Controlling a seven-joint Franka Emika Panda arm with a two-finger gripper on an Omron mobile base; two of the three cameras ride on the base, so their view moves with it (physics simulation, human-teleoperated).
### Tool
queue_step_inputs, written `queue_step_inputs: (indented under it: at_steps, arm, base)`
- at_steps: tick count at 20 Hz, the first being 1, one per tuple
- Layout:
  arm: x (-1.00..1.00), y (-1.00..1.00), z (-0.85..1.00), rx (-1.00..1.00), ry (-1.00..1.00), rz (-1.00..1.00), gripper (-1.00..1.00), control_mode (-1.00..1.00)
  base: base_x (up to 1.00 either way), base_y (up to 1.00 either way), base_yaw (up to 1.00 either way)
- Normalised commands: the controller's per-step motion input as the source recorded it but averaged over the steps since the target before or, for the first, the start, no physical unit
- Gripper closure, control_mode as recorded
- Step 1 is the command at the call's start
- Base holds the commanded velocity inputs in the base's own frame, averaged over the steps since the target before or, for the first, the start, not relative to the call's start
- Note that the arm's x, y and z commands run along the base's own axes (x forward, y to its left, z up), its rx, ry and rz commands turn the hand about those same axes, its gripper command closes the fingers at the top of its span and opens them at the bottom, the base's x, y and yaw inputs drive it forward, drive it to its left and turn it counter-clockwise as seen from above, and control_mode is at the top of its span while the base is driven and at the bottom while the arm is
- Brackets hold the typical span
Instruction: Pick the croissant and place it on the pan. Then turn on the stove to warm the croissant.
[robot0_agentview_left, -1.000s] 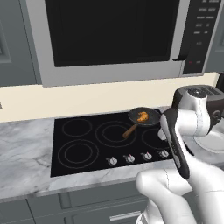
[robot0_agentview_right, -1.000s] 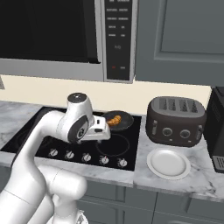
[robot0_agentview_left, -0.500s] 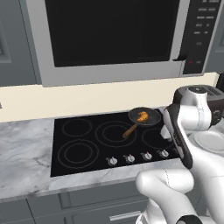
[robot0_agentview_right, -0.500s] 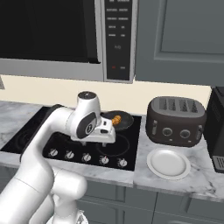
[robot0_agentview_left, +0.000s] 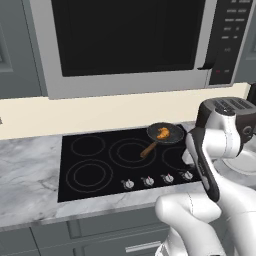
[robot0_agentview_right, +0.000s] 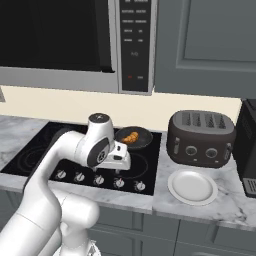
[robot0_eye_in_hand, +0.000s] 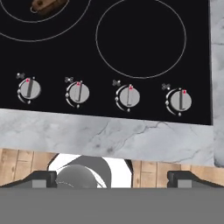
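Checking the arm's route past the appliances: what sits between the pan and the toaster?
In the right base view, the pan with the croissant and the toaster have just bare black stove glass and its edge between them.

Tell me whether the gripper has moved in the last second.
Yes. In the right base view the gripper has swung right, away from the pan and toward the stove's front knobs, jaws wide open.

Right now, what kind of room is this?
A kitchen, rendered: a cooktop set in a marble counter, a microwave above it, and a toaster beside it.
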Motion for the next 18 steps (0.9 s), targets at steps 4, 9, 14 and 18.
queue_step_inputs:
  at_steps: [4, 9, 14, 18]
  arm:
    - [0.01, 0.00, -0.13, 0.00, 0.00, 0.00, -1.00, -1.00]
    - [0.11, 0.00, -0.04, 0.00, 0.00, 0.00, -1.00, -1.00]
    - [0.13, -0.02, -0.10, 0.00, 0.00, 0.00, -1.00, -1.00]
    - [0.16, -0.14, -0.15, 0.00, 0.00, 0.00, -1.00, -1.00]
  base:
    - [0.00, 0.00, 0.00]
    - [0.00, 0.00, 0.00]
    - [0.00, 0.00, 0.00]
    - [0.00, 0.00, 0.00]
